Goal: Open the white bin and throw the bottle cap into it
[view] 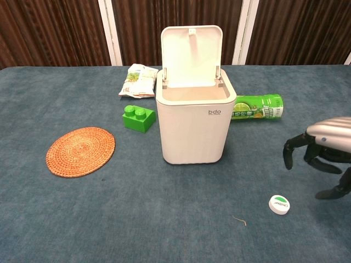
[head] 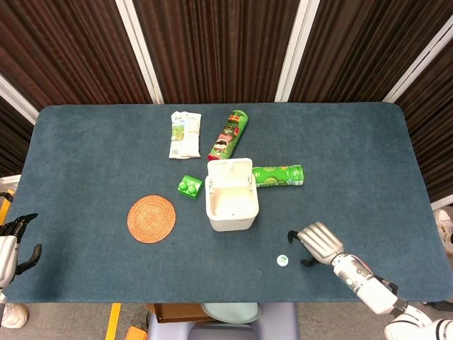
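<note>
The table [head: 85, 142] is carrying everything, its blue cloth running wide from left to right. The bin [view: 193, 123] is standing upright near the middle, its lid [view: 191, 55] tipped up and back toward the far side, leaving the mouth facing straight up. Two cans are lying on their sides: one [view: 256, 106] is stretching left to right, just behind and right of the bin, the other [head: 230, 134] is slanting away beyond it. A mat [view: 80, 151] is lying flat to the left, a snack bag [view: 138, 80] is resting behind and slightly left of the bin, and a green block [view: 138, 118] is sitting just beside the bin's left wall.

The right hand [view: 323, 153] is hovering low at the near right, palm down, fingers spread and curled downward, grasping nothing. The left hand [head: 8, 249] is showing at the near left edge, off the table, fingers apart and empty.

The cap [view: 279, 204] is lying flat, its printed face up, near right of the bin, just left of the right hand's fingertips [view: 288, 161] and not touching them
</note>
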